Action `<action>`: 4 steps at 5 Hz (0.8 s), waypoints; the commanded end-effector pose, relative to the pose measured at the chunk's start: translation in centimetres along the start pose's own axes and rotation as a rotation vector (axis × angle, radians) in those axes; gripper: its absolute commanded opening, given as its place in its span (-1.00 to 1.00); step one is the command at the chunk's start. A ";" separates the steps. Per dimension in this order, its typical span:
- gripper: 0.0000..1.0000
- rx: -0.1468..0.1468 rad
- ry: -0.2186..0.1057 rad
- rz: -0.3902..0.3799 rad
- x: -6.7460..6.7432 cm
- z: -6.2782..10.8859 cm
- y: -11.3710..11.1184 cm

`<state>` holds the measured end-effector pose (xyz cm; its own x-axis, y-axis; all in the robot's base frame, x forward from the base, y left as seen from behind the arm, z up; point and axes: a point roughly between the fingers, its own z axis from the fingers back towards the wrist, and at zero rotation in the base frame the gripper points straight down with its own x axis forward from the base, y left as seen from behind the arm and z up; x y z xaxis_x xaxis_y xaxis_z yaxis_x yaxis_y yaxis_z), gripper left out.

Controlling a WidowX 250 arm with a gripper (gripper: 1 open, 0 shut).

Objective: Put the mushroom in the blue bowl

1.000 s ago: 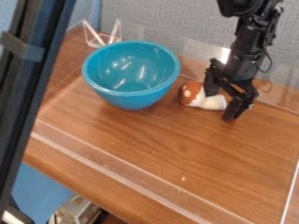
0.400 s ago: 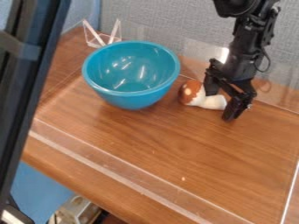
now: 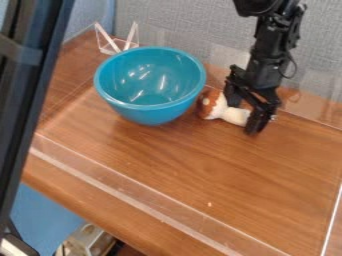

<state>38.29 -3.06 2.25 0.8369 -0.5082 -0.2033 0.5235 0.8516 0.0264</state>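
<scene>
Camera view, from above and in front of the wooden table [image 3: 201, 190]. Black gripper [image 3: 246, 113] pointed steeply down at the far right part of the tabletop, fingers spread wide apart, tips at or just above the wood. Between and just left of those fingers, the mushroom [image 3: 218, 106], lying on its side on the table: reddish-brown cap toward the bowl, white stem toward the gripper and partly hidden behind the near finger. Whether either finger touches the stem, impossible to tell. Not lifted, not clamped. Left of the mushroom and very near its cap, the blue bowl [image 3: 150, 85], upright on the table, nothing inside. Behind the bowl, at the far left corner, a clear plastic piece [image 3: 116, 40].
</scene>
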 end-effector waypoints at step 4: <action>-1.00 0.052 -0.069 -0.135 -0.5 5.5 2.8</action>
<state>39.50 -1.71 3.61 0.7421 -0.6312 -0.2255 0.6470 0.7625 -0.0052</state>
